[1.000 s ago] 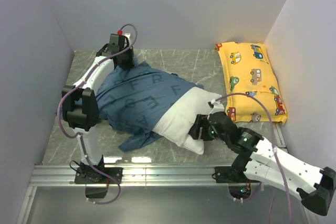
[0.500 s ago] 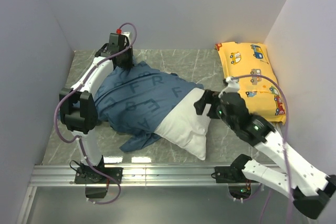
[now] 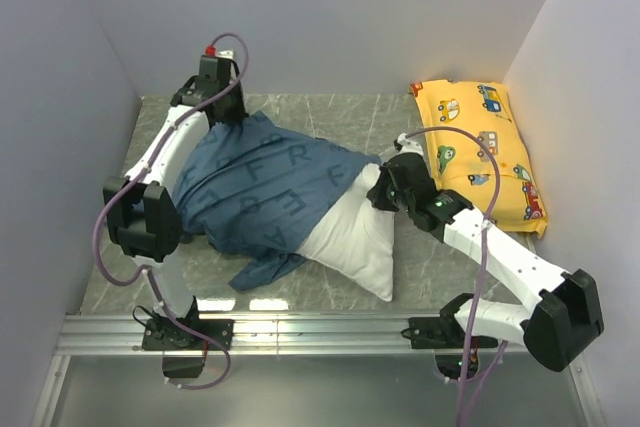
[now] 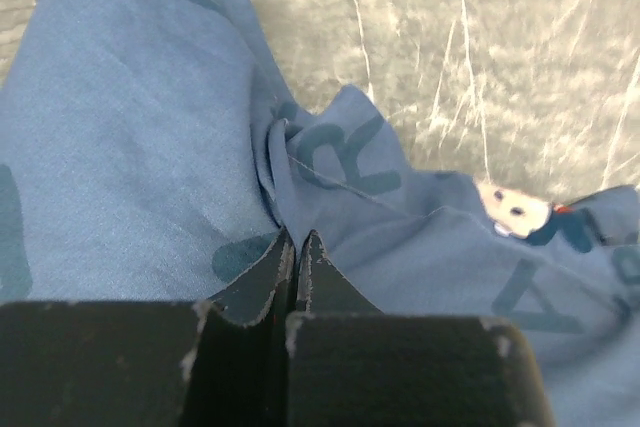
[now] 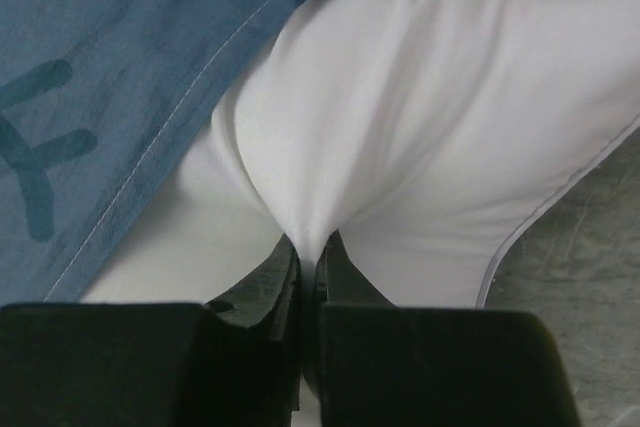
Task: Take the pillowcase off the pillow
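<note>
The pillow (image 3: 350, 242) lay mid-table with its near-right end bare, and the right gripper (image 5: 308, 247) was clamped on a thin fold of its white fabric just beside the hem. The pillowcase (image 3: 255, 187) covered the far-left part, its far corner pinched tight in the left gripper (image 4: 297, 244). That shallow pinch could slip, or catch the hem, under opposing pull; a second earlier the right gripper had been at the pillow's nearer edge.

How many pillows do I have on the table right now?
2. The white pillow lies in the middle, partly inside the pillowcase; the yellow car-print pillow lies in the far right corner. No others show.
</note>
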{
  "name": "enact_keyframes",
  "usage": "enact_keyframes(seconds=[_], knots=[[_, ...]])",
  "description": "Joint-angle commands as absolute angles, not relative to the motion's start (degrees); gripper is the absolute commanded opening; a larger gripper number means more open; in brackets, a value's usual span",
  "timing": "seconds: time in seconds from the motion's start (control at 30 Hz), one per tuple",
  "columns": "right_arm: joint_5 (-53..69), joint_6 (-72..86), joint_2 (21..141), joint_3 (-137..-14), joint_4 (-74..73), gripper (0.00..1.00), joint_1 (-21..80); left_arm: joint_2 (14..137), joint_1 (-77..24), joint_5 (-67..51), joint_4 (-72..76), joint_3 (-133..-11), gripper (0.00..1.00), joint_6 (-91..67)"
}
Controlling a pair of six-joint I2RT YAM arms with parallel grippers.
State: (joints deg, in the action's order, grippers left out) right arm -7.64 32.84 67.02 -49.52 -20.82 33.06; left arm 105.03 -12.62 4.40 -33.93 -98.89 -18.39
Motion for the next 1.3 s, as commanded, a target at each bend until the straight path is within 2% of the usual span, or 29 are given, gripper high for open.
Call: enact_keyframes(seconds=[0.0, 0.27, 0.6, 0.8, 0.83, 0.93, 0.97, 1.03, 1.07, 1.13, 1.27], knots=[[-9.8, 30.2, 62.7, -52.5, -25.3, 0.00, 30.5, 101.2, -6.6, 6.8, -33.2, -106.3, 0.00, -22.5], [-11.7, 27.2, 54.4, -57.3, -33.5, 0.00, 25.7, 100.3, 6.8, 6.2, -32.3, -109.2, 0.00, -29.7], [-12.4, 26.7, 52.1, -55.2, -33.9, 0.00, 21.6, 105.1, 14.3, 12.2, -32.3, -110.9, 0.00, -36.1], [-4.8, 28.8, 56.6, -54.1, -29.4, 0.00, 23.4, 107.2, 11.2, 0.4, -30.4, -115.0, 0.01, -32.5], [-6.1, 29.4, 58.0, -54.1, -28.7, 0.00, 24.0, 107.1, 9.4, -1.3, -30.1, -115.3, 0.08, -31.0], [-4.8, 30.1, 59.6, -52.2, -26.0, 0.00, 24.3, 107.9, 6.9, -2.6, -31.8, -118.5, 0.19, -29.5], [-4.5, 30.3, 59.8, -51.2, -25.6, 0.00, 24.3, 108.5, 6.4, -3.7, -32.6, -121.6, 0.29, -29.1], [-4.2, 31.0, 60.3, -50.2, -23.7, 0.00, 24.3, 111.0, 5.0, -4.6, -37.2, -126.0, 0.37, -28.1], [-3.9, 31.1, 60.6, -49.6, -23.4, 0.00, 24.3, 111.4, 4.2, -4.0, -38.2, -129.0, 0.48, -27.7], [-3.3, 31.6, 61.8, -49.0, -22.1, 0.00, 24.3, 110.1, 1.2, -0.5, -39.9, -128.9, 0.62, -26.7], [-1.2, 32.1, 63.9, -48.3, -19.9, 0.00, 24.7, 104.4, -6.4, 7.4, -41.0, -122.4, 0.69, -24.7]])
